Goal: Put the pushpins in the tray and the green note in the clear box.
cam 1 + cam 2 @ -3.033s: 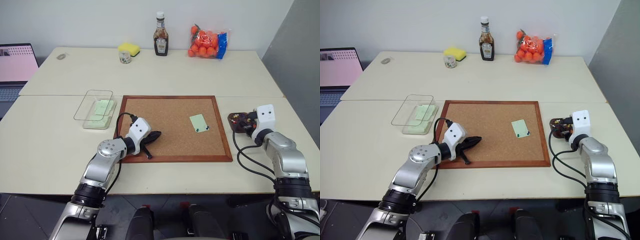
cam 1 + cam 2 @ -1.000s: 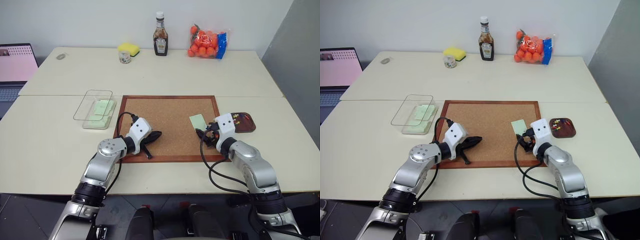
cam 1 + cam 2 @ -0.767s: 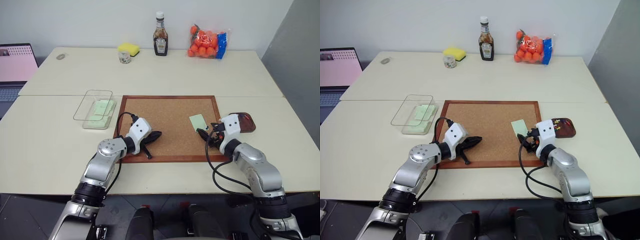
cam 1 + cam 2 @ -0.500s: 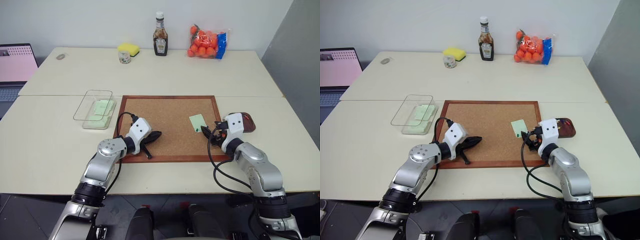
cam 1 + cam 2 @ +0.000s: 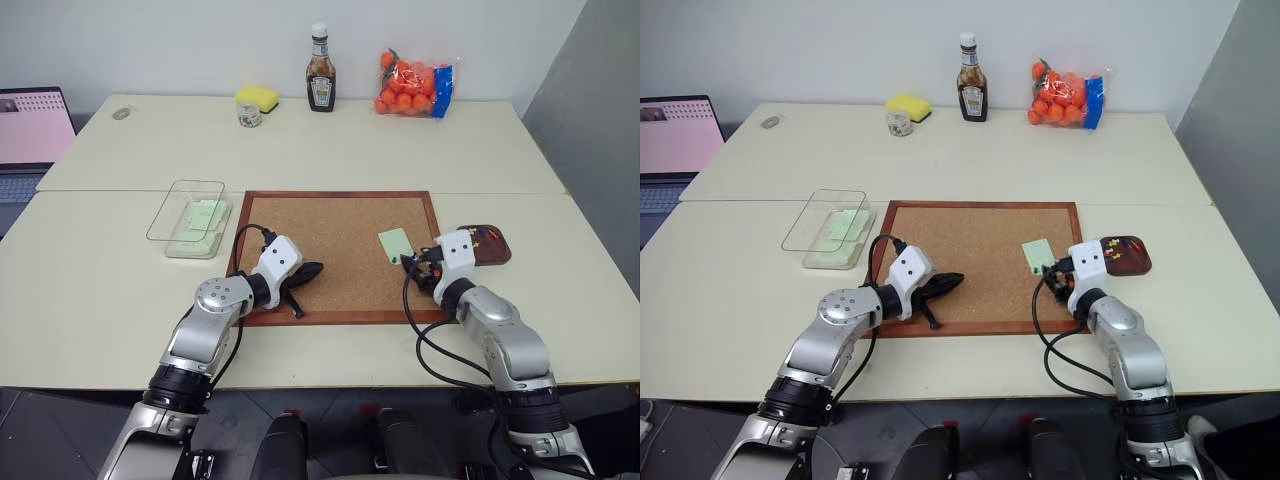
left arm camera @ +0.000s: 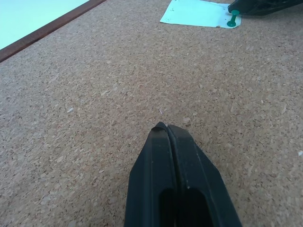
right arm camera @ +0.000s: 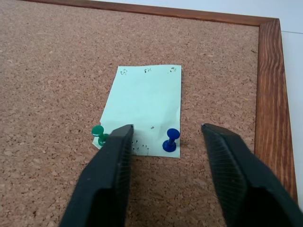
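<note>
Premises read as an office or test room — two plain cream tables [image 5: 300,150] pushed together against a bare white wall [image 5: 200,40]. An open laptop [image 5: 30,135] sits off the left edge. Along the far edge stand a sauce bottle [image 5: 321,72], a yellow sponge [image 5: 258,97] and a bag of oranges [image 5: 415,85] — props, not kitchen fittings. A wood-framed corkboard [image 5: 340,255] lies near the front edge.

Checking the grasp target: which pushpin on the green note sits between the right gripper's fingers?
The blue pushpin; the green pushpin sits outside, beside one finger.
</note>
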`<state>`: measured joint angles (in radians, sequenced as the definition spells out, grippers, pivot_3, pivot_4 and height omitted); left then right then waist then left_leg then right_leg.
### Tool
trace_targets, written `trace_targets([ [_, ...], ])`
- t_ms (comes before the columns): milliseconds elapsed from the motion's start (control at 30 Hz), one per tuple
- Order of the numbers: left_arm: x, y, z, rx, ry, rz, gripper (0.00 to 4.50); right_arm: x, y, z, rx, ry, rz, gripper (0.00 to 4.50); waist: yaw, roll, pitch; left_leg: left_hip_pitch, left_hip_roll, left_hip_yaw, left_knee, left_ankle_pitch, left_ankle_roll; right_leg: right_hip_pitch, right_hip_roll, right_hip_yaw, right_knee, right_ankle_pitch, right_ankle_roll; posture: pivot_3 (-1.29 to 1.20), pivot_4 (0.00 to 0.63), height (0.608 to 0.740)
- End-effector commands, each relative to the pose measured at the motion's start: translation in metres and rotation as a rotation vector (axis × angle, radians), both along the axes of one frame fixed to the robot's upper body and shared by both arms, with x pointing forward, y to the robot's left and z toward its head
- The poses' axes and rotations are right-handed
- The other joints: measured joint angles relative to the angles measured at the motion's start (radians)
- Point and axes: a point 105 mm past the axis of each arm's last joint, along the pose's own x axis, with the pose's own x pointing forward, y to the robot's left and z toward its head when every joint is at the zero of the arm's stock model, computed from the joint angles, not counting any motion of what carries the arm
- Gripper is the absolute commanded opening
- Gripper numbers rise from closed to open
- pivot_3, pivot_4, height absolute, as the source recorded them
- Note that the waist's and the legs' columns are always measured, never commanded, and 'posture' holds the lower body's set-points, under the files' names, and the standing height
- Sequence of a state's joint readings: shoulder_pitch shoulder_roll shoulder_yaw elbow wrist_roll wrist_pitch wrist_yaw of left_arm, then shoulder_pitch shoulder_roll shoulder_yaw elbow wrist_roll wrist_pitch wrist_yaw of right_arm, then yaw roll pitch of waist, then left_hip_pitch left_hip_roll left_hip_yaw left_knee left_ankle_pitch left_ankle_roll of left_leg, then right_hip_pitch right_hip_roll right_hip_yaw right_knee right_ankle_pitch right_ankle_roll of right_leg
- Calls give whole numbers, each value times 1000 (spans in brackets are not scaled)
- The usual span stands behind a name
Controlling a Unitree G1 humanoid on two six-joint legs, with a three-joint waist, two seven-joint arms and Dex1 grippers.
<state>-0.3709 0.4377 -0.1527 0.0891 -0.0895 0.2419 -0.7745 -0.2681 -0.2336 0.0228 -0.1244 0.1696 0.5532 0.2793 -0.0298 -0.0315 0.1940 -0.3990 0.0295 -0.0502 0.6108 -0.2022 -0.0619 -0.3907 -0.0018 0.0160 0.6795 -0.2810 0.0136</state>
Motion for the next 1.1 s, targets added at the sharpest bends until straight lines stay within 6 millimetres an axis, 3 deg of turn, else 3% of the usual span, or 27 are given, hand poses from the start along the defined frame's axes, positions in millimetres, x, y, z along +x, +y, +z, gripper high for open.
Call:
trace_targets([
  [33,-2,-1,-3,11,0,-4,0,4,-2,13,6,-43,-12,1425,0,0,0,0,0,0,0,0,0,0,0,0,0,0,0,0,150,740],
  [233,-3,-2,-3,11,0,-5,0,4,-2,15,20,-48,-16,213,0,0,0,0,0,0,0,0,0,0,0,0,0,0,0,0,150,740],
  [300,-3,-2,-3,11,0,-6,0,4,-2,17,23,-55,-15,35,0,0,0,0,0,0,0,0,0,0,0,0,0,0,0,0,150,740],
  [867,-5,-3,-6,16,10,-12,0,-6,0,46,104,-210,9,35,0,0,0,0,0,0,0,0,0,0,0,0,0,0,0,0,150,740],
  [1100,-5,-4,-7,17,9,-15,0,-4,-16,58,108,-249,-39,35,0,0,0,0,0,0,0,0,0,0,0,0,0,0,0,0,150,740],
])
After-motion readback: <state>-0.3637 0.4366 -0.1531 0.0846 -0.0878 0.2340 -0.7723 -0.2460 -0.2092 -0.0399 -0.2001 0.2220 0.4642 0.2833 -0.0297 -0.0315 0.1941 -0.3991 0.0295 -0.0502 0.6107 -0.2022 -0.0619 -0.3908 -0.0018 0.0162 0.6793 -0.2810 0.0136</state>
